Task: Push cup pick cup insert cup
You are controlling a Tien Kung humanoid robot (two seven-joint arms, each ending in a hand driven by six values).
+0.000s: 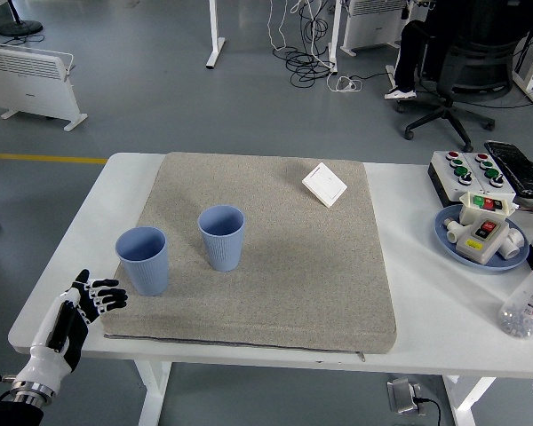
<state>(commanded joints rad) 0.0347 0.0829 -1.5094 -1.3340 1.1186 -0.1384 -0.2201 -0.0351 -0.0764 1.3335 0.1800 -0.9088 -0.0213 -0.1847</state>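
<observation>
Upright, two blue cups stand apart on the grey mat: left cup near its left edge, right cup further in. Just beside the left cup, the left robot hand hovers above the tabletop, fingers spread, holding nothing. A white card lies far back; nothing stands between the cups.

We are looking at a robotics lab or workshop. At twelve o'clock, loose cables trail over a grey concrete floor among white bench legs. At ten o'clock we spot a white panel heater. At two o'clock sits a black office chair, and at three o'clock push-button control boxes crowd the white table.
</observation>
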